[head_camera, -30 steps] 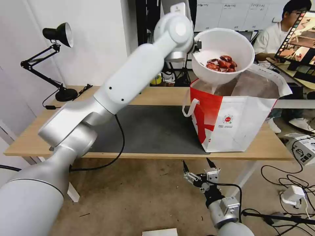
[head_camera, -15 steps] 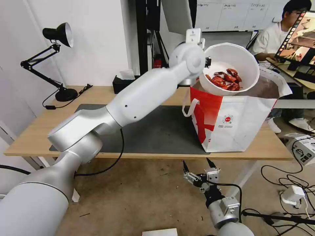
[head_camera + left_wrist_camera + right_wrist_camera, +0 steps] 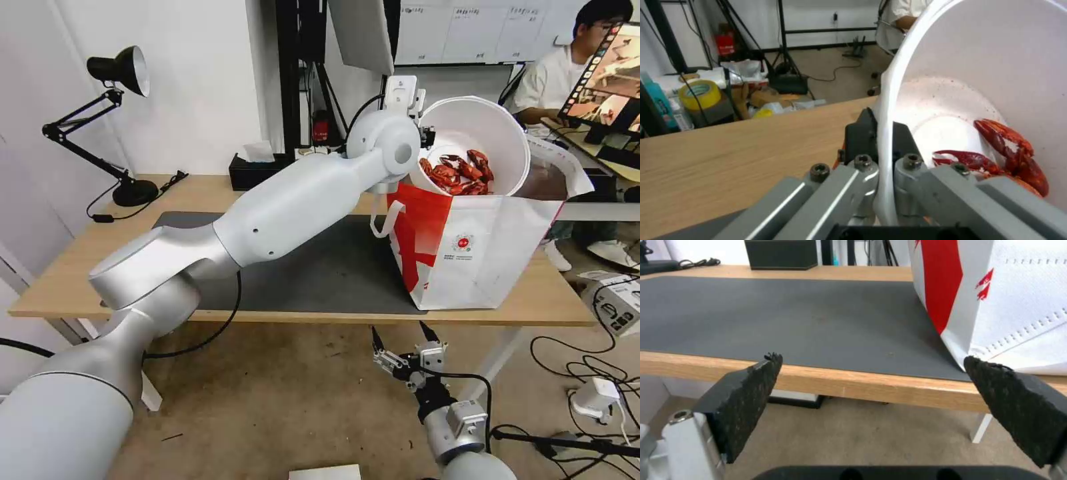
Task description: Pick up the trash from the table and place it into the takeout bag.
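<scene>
White bowl (image 3: 477,143) of red scraps (image 3: 460,176) tilts in the takeout bag's (image 3: 480,247) mouth, its rim pinched in my left fingers (image 3: 882,146). Best lowered well inside before release, lest scraps spill. My right fingers (image 3: 399,333) are spread in front of the desk (image 3: 320,193).

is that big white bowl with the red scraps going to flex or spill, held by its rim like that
The white bowl with red scraps probably is thin and light: the left gripper pinches only its rim. Tilted only mildly over the red-and-white takeout bag, the loose scraps likely stay inside.
</scene>
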Controlling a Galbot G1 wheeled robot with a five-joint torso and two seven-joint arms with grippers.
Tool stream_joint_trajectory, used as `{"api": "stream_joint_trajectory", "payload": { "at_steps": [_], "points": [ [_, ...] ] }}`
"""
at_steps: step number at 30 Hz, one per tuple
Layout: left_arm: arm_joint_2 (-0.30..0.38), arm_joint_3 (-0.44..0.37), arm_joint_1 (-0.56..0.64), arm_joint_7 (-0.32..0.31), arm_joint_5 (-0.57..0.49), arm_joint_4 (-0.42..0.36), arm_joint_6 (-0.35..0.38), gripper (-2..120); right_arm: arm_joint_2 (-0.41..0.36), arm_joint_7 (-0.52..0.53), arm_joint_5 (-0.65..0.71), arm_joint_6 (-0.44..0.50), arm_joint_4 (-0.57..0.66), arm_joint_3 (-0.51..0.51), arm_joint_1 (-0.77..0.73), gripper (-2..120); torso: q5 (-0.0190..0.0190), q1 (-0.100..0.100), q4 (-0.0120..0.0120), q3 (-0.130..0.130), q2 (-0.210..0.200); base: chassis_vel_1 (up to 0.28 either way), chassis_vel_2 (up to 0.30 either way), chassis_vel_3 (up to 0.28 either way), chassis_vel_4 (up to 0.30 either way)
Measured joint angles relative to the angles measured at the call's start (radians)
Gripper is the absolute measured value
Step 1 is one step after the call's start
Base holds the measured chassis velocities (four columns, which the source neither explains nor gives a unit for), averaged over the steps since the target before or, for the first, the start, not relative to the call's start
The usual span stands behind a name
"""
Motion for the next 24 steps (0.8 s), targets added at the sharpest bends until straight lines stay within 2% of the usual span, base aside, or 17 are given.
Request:
{"api": "stream_joint_trajectory", "payload": {
  "at_steps": [6, 24],
  "points": [
    [0.025, 0.009, 0.000, 0.031, -0.019, -0.026, 0.031, 0, 0.000, 0.000, 0.000, 0.000, 0.000, 0.000, 0.000, 100, 0.0000, 0.000, 0.0001, 0.000, 0.000, 0.000, 0.000, 0.000, 0.000],
    [0.045, 0.034, 0.002, 0.050, -0.048, -0.063, 0.090, 0, 0.000, 0.000, 0.000, 0.000, 0.000, 0.000, 0.000, 100, 0.0000, 0.000, 0.0001, 0.000, 0.000, 0.000, 0.000, 0.000, 0.000]
  ]
}}
